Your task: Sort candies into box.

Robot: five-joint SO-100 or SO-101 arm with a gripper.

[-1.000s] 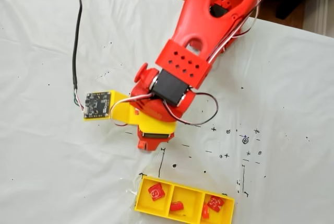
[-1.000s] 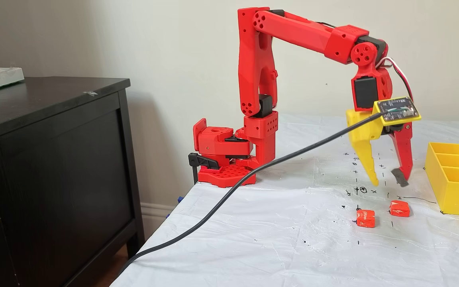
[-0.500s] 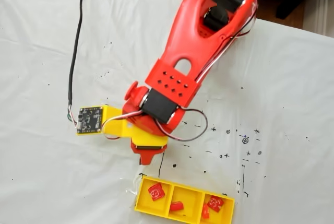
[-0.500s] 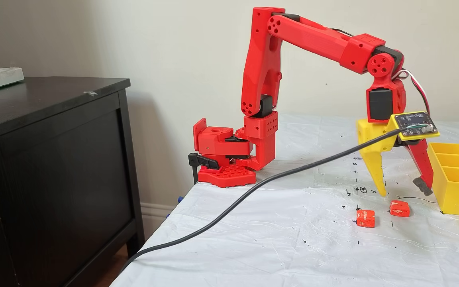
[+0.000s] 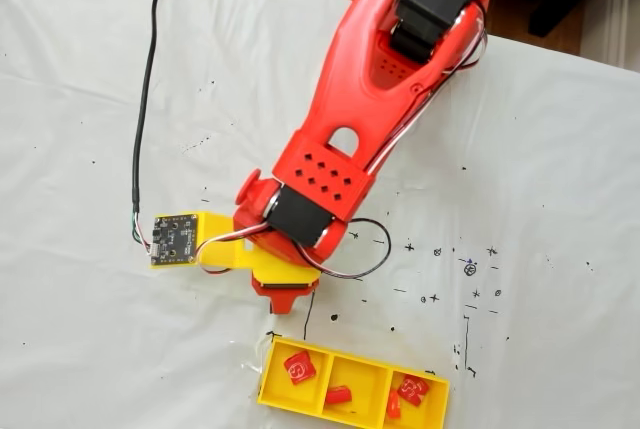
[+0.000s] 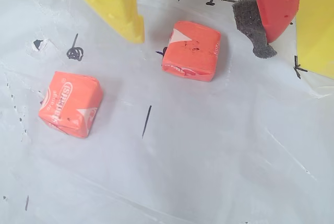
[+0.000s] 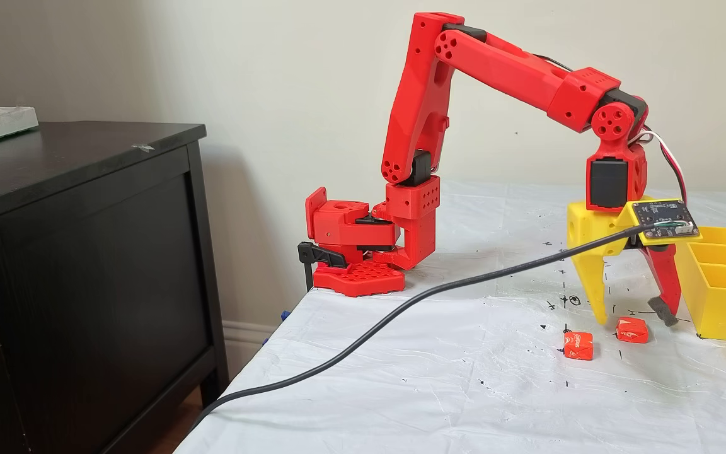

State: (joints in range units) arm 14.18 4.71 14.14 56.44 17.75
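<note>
Two orange candies sit on the white tabletop (image 7: 464,378): one candy (image 6: 191,50) between the spread-apart fingers of the end effector (image 6: 201,38), the other candy (image 6: 69,103) off to its left. The yellow box (image 5: 352,389) holds a few red ones, its lower edge cut off.

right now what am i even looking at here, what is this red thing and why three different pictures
It is a small red robot arm clamped to a table covered with a white sheet. One fixed view looks down from above, another looks from the side, and the wrist view rides on the arm itself.

Its end effector has one yellow finger and one red finger. It is open and holds nothing, hanging just above an orange candy. A second orange candy lies nearby on the sheet.

The yellow three-compartment box already holds red candies. The black cable runs to the wrist camera's circuit board.
</note>
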